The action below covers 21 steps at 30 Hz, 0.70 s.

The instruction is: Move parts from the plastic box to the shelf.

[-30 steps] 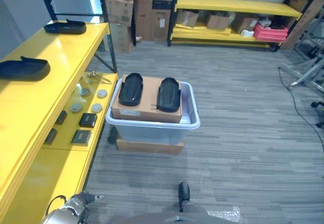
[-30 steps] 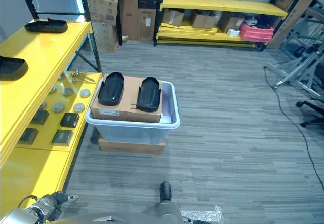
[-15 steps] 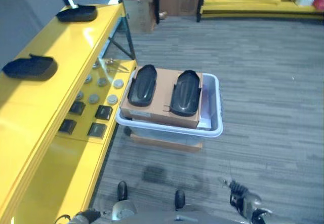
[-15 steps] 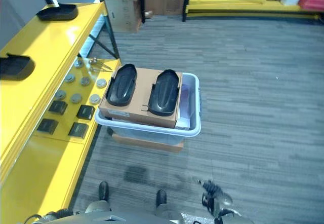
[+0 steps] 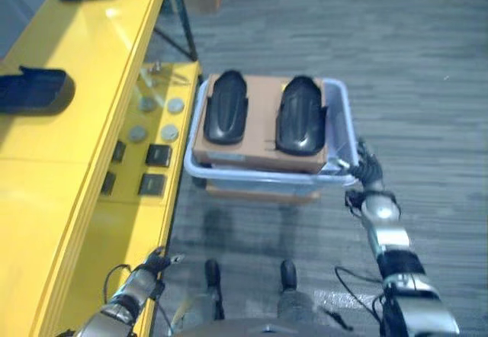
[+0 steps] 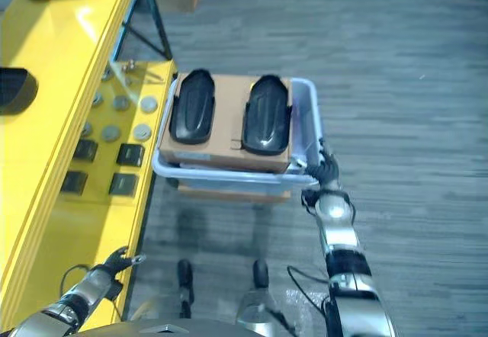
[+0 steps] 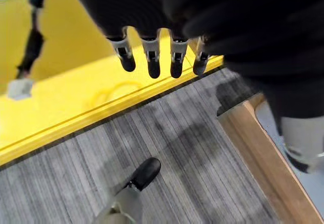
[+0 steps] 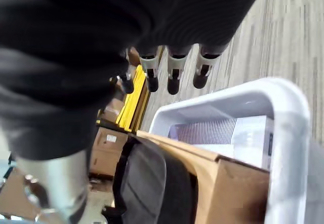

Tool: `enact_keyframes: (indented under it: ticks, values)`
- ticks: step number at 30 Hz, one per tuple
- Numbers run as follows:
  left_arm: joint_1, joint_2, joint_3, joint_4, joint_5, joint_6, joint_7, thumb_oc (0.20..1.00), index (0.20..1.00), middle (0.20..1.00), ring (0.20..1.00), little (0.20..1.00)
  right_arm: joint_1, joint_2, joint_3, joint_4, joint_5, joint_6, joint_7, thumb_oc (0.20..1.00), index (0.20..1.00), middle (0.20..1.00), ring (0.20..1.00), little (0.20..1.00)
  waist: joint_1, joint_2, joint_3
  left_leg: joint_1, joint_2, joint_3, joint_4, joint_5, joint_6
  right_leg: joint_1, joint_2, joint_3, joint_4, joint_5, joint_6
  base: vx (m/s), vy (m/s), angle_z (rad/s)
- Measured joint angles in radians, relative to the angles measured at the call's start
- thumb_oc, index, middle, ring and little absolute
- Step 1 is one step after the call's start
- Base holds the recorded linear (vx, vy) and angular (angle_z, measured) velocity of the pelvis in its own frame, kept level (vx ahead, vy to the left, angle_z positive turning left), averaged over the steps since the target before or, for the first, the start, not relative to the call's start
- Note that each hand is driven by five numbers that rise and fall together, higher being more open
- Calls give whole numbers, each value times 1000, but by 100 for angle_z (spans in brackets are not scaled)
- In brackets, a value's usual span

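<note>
Reaching forward, the right hand (image 5: 369,175) has come up from low beside the robot to the near right corner of the pale plastic box (image 5: 338,174), while the camera has tipped down over the box. Its fingers (image 8: 172,75) point forward, nearly level, straight and relaxed, holding nothing, just above the box rim. The left hand (image 5: 149,264) hangs low, well apart from the box, beside the edge of the yellow shelf (image 5: 72,177); its fingers (image 7: 151,58) are also straight and empty. No part has been picked up in this approach, so the robot appears to be only now closing in for a grasp.

Two black, oval, shell-like parts (image 5: 300,114) lie side by side on a brown cardboard carton (image 5: 261,148) that sits inside the box, just beyond and to the left of the right hand. They look smooth, rigid and slightly domed, probably light enough for one hand. Similar black parts (image 5: 34,91) already rest on the upper shelf, far to the left of both hands.
</note>
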Motion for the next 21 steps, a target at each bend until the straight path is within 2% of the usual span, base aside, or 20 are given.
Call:
enact_keyframes:
  ticks: [2, 6, 7, 10, 12, 15, 21]
  values:
    - [3, -19, -11, -6, 0, 0, 2, 1000, 1000, 1000, 1000, 1000, -102, -19, 75, 75, 0, 14, -25, 1000, 1000, 1000, 1000, 1000, 12, 12, 24, -20, 10, 2, -4, 9, -5, -29, 9, 2, -6, 8, -4, -66, 3, -12]
    - [-25, -58, -22, 12, 1, -2, 6, 1000, 1000, 1000, 1000, 1000, -307, -56, 125, 238, 42, 21, -59, 1000, 1000, 1000, 1000, 1000, 15, 28, 121, -65, 20, -7, 1, 39, -6, -64, 20, -1, 0, 37, -10, -42, 13, 5]
    - [-32, -62, -14, 21, 1, -2, 8, 1000, 1000, 1000, 1000, 1000, -350, -81, 150, 245, 62, 31, -67, 1000, 1000, 1000, 1000, 1000, 22, 29, 169, -72, 22, -21, 1, 49, -7, -67, 23, -3, 0, 41, -13, -44, 29, 9]
    - [-40, -61, 25, 52, 1, 1, 13, 1000, 1000, 1000, 1000, 1000, -502, -131, 223, 356, 66, 37, -94, 1000, 1000, 1000, 1000, 1000, 27, 41, 220, -100, 19, -21, 1, 59, -3, -95, 21, -1, 0, 51, -16, -41, 25, 5]
    - [-60, -56, 45, 85, 1, 7, 16, 1000, 1000, 1000, 1000, 1000, -574, -166, 234, 358, 70, 36, -124, 1000, 1000, 1000, 1000, 1000, 33, 55, 272, -105, 19, -22, 1, 65, -2, -97, 20, -5, 0, 59, -15, -49, 44, 4]
    - [-60, -49, 45, 103, 1, 10, 19, 1000, 1000, 1000, 1000, 1000, -672, -175, 304, 454, 91, 36, -144, 1000, 1000, 1000, 1000, 1000, 42, 61, 277, -122, 18, -23, 1, 66, -2, -116, 19, -4, 0, 60, -17, -19, 52, -1]
    - [-91, -39, 59, 98, 0, 11, 40, 1000, 1000, 1000, 1000, 1000, -746, -196, 368, 558, 122, 27, -144, 1000, 1000, 1000, 1000, 1000, 53, 61, 277, -141, 11, -27, 1, 74, 0, -127, 12, -16, 0, 63, -16, 3, 47, 5]
